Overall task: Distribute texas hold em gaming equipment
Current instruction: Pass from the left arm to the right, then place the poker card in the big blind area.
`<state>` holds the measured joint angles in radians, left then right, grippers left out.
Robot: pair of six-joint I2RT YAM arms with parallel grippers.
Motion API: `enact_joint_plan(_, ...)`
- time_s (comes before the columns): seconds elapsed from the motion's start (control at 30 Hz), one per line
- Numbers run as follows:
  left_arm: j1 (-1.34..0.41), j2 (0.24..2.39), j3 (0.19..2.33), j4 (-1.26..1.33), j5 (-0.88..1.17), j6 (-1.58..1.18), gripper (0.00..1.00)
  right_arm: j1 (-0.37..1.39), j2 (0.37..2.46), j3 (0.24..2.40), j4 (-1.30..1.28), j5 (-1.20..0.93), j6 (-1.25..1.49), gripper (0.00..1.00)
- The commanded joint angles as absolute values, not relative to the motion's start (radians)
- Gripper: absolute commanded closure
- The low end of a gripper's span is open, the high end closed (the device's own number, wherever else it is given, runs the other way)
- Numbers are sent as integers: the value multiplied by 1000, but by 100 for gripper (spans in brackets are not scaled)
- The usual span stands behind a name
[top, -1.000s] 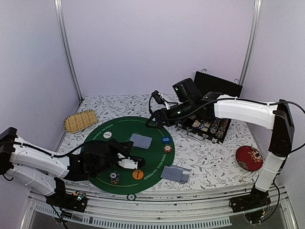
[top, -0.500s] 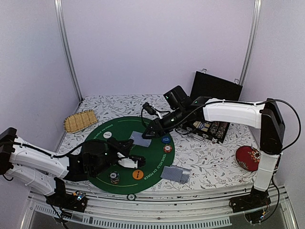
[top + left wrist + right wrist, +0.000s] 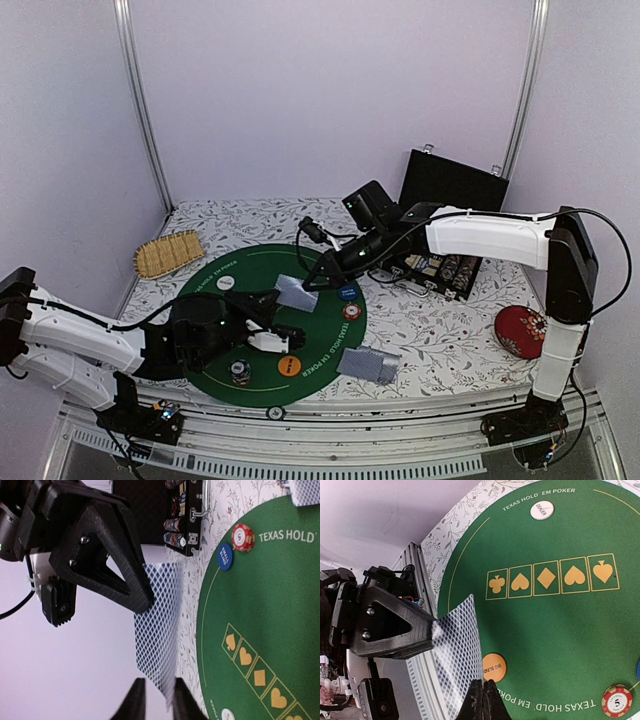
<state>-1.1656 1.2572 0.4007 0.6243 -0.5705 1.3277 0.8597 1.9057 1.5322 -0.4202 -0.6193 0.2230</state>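
A playing card (image 3: 297, 293) with a blue-grey lattice back hangs above the green poker mat (image 3: 250, 270), spanning both grippers. My right gripper (image 3: 312, 280) (image 3: 482, 685) is shut on one end of the card (image 3: 457, 650). My left gripper (image 3: 278, 304) (image 3: 157, 685) has its jaws slightly apart, and the other end of the card (image 3: 159, 630) lies against one finger. On the mat lie the orange Big Blind button (image 3: 289, 366) (image 3: 494, 667), the white Dealer button (image 3: 226, 283) (image 3: 542, 510), the blue Small Blind button (image 3: 347, 293) (image 3: 225, 557) and a striped chip (image 3: 351, 311) (image 3: 242, 537).
Another striped chip (image 3: 240, 370) sits near the mat's front edge. More cards (image 3: 367, 364) lie face down to the mat's right. An open black case (image 3: 440, 265) holding chips stands at the back right, a red round disc (image 3: 522, 331) at the right, a bamboo mat (image 3: 168, 253) at the left.
My right arm moved down a little to the card and its jaws closed on the card's end. My left gripper's jaws have parted slightly.
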Motion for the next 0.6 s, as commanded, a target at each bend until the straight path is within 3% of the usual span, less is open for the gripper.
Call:
enact_joint_plan(0.0,-1180,1266,403,633,-584,1301,62,855,1866,1537,-433,-552,210,98)
enact_joint_plan(0.07,-1176,1267,406,625,-584,1290,45,849,1854,1520,-422,-526,218,98)
enact_joint_plan(0.13,-1175,1270,413,608,-586,1277,38,842,1840,1496,-400,-507,234,98)
enact_joint_plan(0.4,-1165,1228,447,555,-566,1173,28,843,1844,1475,-401,-471,239,98)
enact_joint_plan(0.57,-1133,1127,546,309,-422,892,23,843,1828,1461,-398,-471,204,98)
